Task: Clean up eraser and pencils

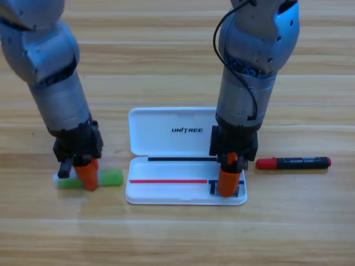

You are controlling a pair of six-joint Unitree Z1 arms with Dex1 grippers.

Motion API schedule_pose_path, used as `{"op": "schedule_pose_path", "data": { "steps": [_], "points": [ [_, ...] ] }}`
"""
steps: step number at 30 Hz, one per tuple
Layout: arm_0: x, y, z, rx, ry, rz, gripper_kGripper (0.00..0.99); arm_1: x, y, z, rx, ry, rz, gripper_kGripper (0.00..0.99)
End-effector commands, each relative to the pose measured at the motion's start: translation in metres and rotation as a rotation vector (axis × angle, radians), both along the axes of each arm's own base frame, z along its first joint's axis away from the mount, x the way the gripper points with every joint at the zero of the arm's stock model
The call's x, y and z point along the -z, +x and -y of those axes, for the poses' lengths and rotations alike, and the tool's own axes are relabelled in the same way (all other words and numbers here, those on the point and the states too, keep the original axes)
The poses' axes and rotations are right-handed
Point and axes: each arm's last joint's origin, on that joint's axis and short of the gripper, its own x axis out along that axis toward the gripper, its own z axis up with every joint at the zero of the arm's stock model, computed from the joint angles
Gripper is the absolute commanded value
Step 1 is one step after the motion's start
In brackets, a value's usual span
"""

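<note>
At table left, left hand [86, 176] gripping green pencil [111, 177], right hand [230, 182] unclear.

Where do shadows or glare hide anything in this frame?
High view: even light, soft shadows only. The left gripper covers the green pencil's middle; the right gripper stands in the white case's right end, hiding what lies beneath it. The black pencil shows fully, no glare.

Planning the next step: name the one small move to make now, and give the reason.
Probably lift the left claw straight up: it sits on the green pencil, which lies flat on the table left of the open white case. The right claw is down in the case's right end.
</note>
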Motion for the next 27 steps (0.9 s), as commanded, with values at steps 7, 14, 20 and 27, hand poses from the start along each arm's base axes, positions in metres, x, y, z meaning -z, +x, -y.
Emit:
{"op": "schedule_pose_path", "data": {
  "steps": [7, 14, 20, 27],
  "points": [
    [-0.035, 0.003, -0.001, -0.014, -0.055, -0.04, 0.0, -0.09, -0.05, 0.067, -0.051, 0.029, 0.065, 0.933],
    [-0.07, 0.008, 0.002, -0.013, -0.083, -0.016, 0.0, -0.039, -0.01, 0.097, -0.041, -0.094, 0.055, 0.925],
    [-0.082, 0.012, 0.011, -0.016, -0.119, -0.008, 0.0, 0.002, 0.025, 0.109, -0.021, -0.107, 0.092, 0.922],
    [-0.082, 0.014, 0.038, 0.027, -0.163, -0.011, 0.0, 0.033, 0.043, 0.111, -0.035, -0.137, 0.086, 0.891]
  ]
}}
